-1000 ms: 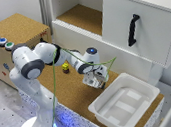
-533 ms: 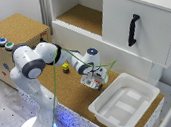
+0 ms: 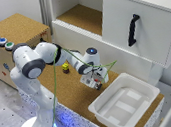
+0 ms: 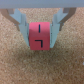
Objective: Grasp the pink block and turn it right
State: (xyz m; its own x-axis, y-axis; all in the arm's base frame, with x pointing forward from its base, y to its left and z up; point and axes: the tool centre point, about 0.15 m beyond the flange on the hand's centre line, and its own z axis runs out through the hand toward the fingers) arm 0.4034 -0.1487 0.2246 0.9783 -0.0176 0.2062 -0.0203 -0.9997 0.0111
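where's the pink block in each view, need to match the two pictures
Exterior view: the pink block is a tiny reddish spot under the gripper, on the cork surface just off the white tub's near corner.
Wrist view: the pink block fills the upper centre, between the two fingers, with dark marks on its face.
Shared landmark: the cork surface.

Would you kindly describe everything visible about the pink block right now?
The pink block is a small reddish-pink cube with a matte look and thin dark line marks on the face toward the wrist camera. It sits squarely between the two light fingers of the gripper, which flank its sides closely, on the brown cork surface. In the exterior view it is mostly hidden beneath the gripper.
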